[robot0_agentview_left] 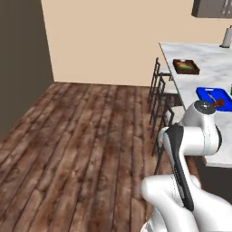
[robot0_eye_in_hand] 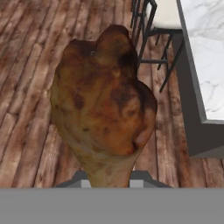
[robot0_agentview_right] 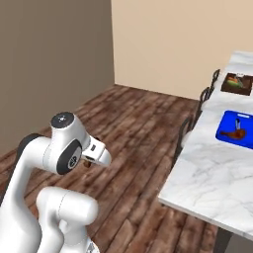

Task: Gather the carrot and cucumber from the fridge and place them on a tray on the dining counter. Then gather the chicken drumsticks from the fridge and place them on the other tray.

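Between my claw (robot0_eye_in_hand: 107,186) tips sits a browned chicken drumstick (robot0_eye_in_hand: 103,103), gripped tight; next I carry it to the blue tray (robot0_agentview_right: 236,126) ahead.

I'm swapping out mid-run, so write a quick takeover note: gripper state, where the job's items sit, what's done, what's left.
Gripper: shut on a chicken drumstick, carried above the wood floor beside the dining counter.
Brown tray: at the counter's far end, vegetables appear to lie in it, so the carrot and cucumber step looks done.
Blue tray: nearer on the counter, one drumstick already in it.
Left: bring the held drumstick over the blue tray and release it. Whether more remain in the fridge can't be told from here.
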{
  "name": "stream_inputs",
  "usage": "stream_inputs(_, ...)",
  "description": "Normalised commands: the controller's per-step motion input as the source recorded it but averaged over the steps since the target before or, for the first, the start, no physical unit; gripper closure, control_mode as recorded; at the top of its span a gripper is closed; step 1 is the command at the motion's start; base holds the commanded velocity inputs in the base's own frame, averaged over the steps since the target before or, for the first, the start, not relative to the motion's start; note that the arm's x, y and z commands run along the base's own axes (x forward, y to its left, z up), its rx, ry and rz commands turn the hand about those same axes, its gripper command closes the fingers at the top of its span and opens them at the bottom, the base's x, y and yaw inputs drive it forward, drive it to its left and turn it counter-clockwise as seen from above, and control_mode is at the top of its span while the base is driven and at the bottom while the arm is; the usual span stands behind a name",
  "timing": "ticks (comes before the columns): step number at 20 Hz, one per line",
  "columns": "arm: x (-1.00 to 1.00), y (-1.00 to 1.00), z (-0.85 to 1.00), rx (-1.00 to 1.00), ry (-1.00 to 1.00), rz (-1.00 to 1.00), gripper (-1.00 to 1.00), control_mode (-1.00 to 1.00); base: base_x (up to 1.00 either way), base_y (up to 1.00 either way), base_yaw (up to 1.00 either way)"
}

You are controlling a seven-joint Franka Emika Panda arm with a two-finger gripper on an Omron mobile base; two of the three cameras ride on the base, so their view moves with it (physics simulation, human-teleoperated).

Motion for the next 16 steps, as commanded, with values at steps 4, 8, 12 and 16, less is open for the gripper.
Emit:
stream_inputs(4, 0.0, 0.0, 0.0, 0.0, 0.0, 0.0, 1.0, 1.0, 0.56, 0.34, -0.33)
stream_inputs(8, 0.0, 0.0, 0.0, 0.0, 0.0, 0.0, 1.0, 1.0, 0.55, 0.36, -0.33)
stream_inputs(12, 0.0, 0.0, 0.0, 0.0, 0.0, 0.0, 1.0, 1.0, 0.53, 0.4, -0.33)
stream_inputs(16, 0.0, 0.0, 0.0, 0.0, 0.0, 0.0, 1.0, 1.0, 0.5, 0.43, -0.33)
